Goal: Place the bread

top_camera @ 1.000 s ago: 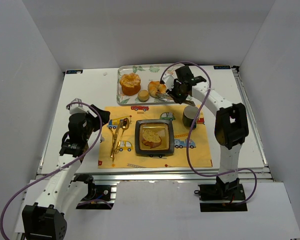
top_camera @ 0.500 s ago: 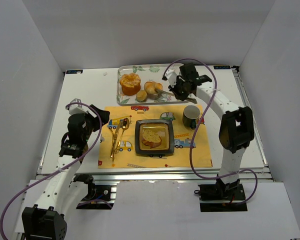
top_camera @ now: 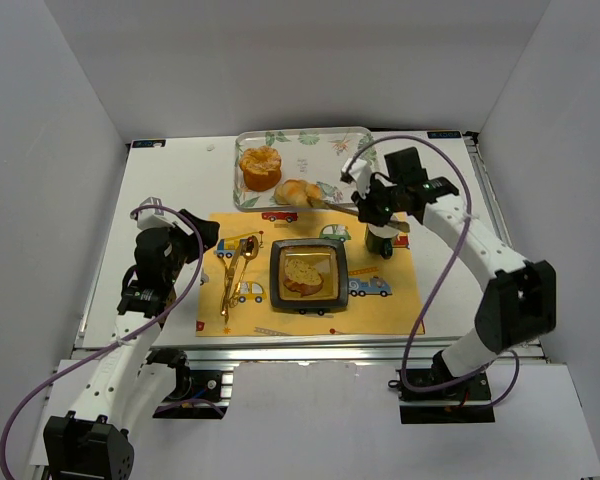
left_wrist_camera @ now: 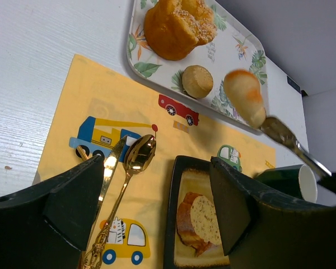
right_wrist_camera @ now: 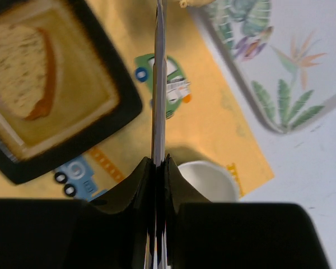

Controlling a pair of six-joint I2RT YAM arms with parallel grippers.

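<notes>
White desk, yellow mat. Right claw clenched on tongs; roll is pinched at their far tip, above near rim of tray. Roll lies left of claw, tongs' long axis approx left-right. Plate is just bases-ward of roll, so right arm is nearer. Left claw released, well apart.
</notes>
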